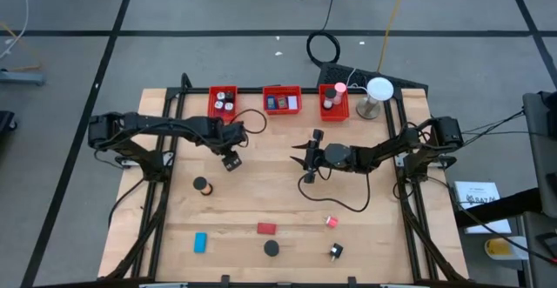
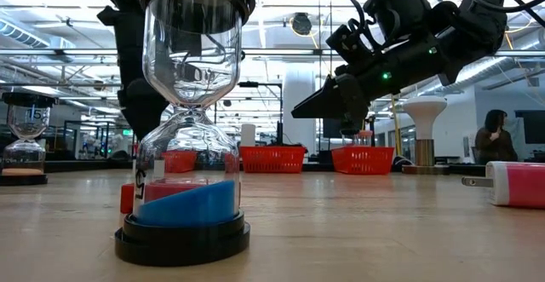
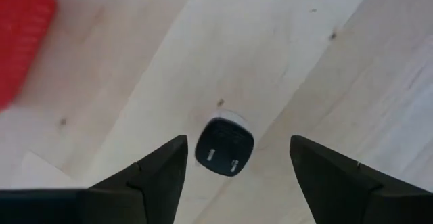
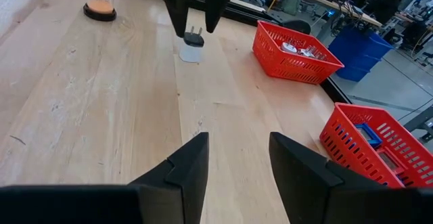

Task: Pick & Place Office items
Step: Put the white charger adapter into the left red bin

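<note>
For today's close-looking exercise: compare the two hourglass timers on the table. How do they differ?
The blue-sand hourglass stands right in front of the low camera and looms large; the orange-sand hourglass stands far off at the left and looks tiny. The first holds blue sand banked in a slope, the second a low flat orange layer. Both stand upright on black bases, with clear glass bulbs, sand in the lower bulb.

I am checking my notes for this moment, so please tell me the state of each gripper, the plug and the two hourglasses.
left gripper: open, above the charger plug.
charger plug: standing free, prongs up, not gripped.
right gripper: open, empty.
blue hourglass: upright, sand in the lower bulb.
orange hourglass: upright, sand at the bottom.
</note>
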Available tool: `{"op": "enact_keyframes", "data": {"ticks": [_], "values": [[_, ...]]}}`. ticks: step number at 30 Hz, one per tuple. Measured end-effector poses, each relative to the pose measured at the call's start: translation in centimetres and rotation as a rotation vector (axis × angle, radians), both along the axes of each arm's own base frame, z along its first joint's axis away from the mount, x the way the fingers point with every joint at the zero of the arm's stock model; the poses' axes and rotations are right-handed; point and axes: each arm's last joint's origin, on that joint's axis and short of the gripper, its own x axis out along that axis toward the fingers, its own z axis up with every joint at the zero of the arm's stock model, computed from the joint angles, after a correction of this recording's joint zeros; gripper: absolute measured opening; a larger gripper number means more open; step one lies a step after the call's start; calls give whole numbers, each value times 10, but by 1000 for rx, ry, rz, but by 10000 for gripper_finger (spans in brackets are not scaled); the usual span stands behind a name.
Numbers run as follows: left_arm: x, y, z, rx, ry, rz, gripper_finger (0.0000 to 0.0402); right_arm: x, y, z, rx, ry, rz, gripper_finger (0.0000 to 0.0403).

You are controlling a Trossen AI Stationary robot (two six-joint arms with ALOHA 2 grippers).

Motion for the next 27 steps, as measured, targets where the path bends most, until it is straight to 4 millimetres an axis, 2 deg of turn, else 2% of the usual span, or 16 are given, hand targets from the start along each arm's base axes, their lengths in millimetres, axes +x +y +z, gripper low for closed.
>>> {"op": "enact_keyframes", "data": {"ticks": [5, 11, 15, 22, 25, 27], "values": [[0, 0, -1, 57, 17, -58, 259, 0, 0, 0, 0, 0, 0, 146], [-11, 0, -18, 55, 56, -73, 243, 0, 0, 0, 0, 0, 0, 146], [-11, -1, -23, 53, 33, -64, 216, 0, 0, 0, 0, 0, 0, 146], [-9, 0, -25, 68, -7, -86, 139, 0, 0, 0, 0, 0, 0, 142], [-8, 1, -22, 64, 3, -79, 132, 0, 0, 0, 0, 0, 0, 142], [-9, 6, -12, 62, -5, -43, 132, 0, 0, 0, 0, 0, 0, 142]]}}
